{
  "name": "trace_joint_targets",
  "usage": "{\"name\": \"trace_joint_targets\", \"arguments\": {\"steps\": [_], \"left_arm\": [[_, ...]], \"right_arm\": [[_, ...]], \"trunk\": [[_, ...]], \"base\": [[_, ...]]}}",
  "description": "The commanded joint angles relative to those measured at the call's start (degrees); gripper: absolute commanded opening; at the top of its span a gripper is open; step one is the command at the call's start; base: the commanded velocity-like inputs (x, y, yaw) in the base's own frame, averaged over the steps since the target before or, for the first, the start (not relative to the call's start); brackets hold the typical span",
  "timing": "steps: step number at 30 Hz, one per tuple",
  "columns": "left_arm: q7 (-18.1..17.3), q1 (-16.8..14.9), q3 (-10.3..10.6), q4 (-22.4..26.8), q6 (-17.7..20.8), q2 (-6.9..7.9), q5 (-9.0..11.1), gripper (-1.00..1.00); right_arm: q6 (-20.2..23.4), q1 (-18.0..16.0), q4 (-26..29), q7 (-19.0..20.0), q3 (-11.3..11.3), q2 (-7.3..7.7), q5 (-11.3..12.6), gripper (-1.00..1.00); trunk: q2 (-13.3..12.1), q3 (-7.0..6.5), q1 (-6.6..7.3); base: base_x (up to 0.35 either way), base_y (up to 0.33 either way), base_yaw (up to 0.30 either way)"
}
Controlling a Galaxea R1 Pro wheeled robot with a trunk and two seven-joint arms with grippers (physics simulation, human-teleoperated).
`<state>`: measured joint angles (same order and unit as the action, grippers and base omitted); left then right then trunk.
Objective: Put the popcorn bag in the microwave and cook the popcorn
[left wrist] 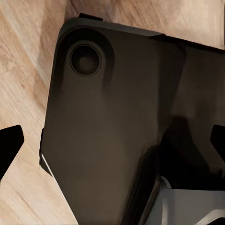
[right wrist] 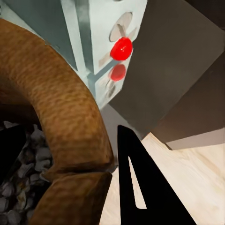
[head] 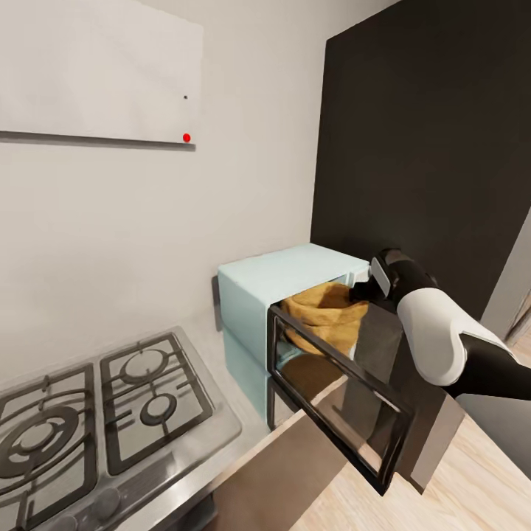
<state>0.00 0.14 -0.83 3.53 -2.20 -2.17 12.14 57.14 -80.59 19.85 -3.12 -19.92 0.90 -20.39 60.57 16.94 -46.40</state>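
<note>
The pale blue microwave (head: 258,287) stands on the countertop (head: 205,345) with its dark-framed glass door (head: 346,413) swung open toward me. The mustard-yellow popcorn bag (head: 328,313) sits only partly inside the cavity. My right arm (head: 435,332) reaches to the bag's rim from the right, outside the opening, its fingers hidden behind the bag. In the right wrist view my right gripper (right wrist: 68,133) straddles the bag's thick rolled rim (right wrist: 70,108), one dark finger (right wrist: 136,187) outside it and the other inside, shut on the rim. Greyish kernels (right wrist: 23,187) lie in the bag. My left gripper (left wrist: 112,145) hangs open over my own dark base.
A steel gas hob (head: 96,413) lies left of the microwave. A flat white hood (head: 96,66) with a red dot hangs above. A tall dark cabinet (head: 435,133) rises behind the microwave. The microwave's white panel shows a red light (right wrist: 122,47). Wood floor (head: 472,487) lies below.
</note>
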Motion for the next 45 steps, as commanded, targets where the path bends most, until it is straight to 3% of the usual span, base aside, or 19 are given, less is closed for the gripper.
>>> {"name": "trace_joint_targets", "arguments": {"steps": [1, 12, 27, 45], "left_arm": [[0.0, 0.0, 0.0, 0.1, -0.1, 0.01, 0.3, 1.00], [0.0, 0.0, 0.0, 0.1, -0.1, -0.01, 0.3, 1.00], [0.0, 0.0, -0.1, 0.1, -0.1, -0.03, 0.4, 1.00], [0.0, 0.0, -0.1, 0.1, -0.1, -0.03, 0.4, 1.00]], "right_arm": [[0.1, -0.1, 1.9, -0.3, -1.1, -0.03, 1.8, -1.00], [0.3, -0.1, 1.2, -0.1, -1.1, -0.16, 1.9, -1.00], [0.1, -0.1, 1.1, 0.0, -1.1, -0.01, 2.0, -1.00], [0.9, -0.1, 1.2, 0.0, -1.1, 0.09, 1.9, -1.00]], "trunk": [[0.0, 0.05, -0.03], [0.0, 0.05, -0.03], [0.0, 0.05, -0.03], [0.0, 0.05, -0.03]], "base": [[0.268, 0.000, 0.000], [0.189, 0.000, 0.000], [0.004, 0.155, 0.000], [0.000, 0.006, 0.000]]}}
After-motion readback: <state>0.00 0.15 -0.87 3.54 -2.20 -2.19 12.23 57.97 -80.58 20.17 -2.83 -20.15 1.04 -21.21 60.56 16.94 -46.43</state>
